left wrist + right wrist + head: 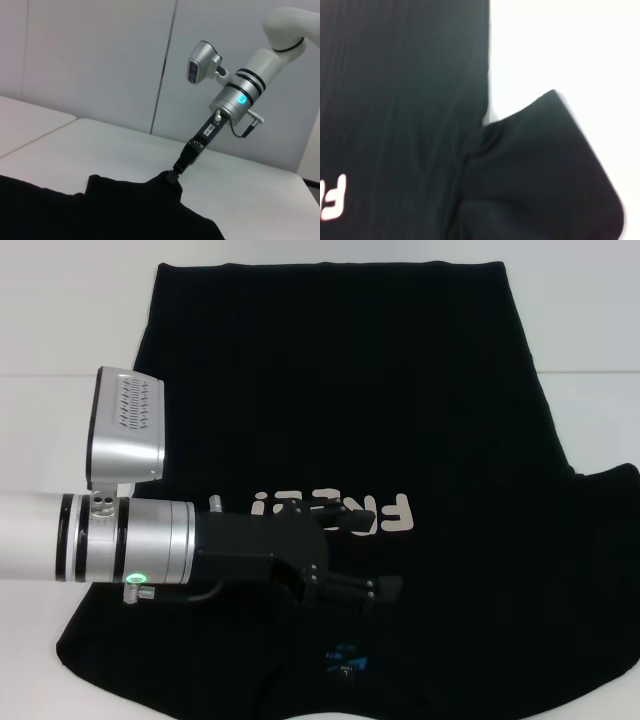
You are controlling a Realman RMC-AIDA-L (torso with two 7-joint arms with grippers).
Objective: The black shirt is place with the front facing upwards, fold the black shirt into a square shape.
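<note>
The black shirt (330, 390) lies spread on the white table, front up, with its pale "FREE!" lettering (390, 512) and blue neck label (345, 662) toward me. My left gripper (365, 550) reaches in from the left over the chest, just beside the lettering, open with nothing between its fingers. In the left wrist view my right gripper (176, 169) points down at a raised corner of the shirt's sleeve (150, 192) and looks shut on the cloth. The right wrist view shows that sleeve (545, 170) bunched at the armpit; no fingers show there.
The white table (60, 420) shows on both sides of the shirt and beyond its hem. Another white tabletop (25, 120) and a grey wall stand behind the right arm. The shirt's right sleeve (610, 500) runs off the head view's edge.
</note>
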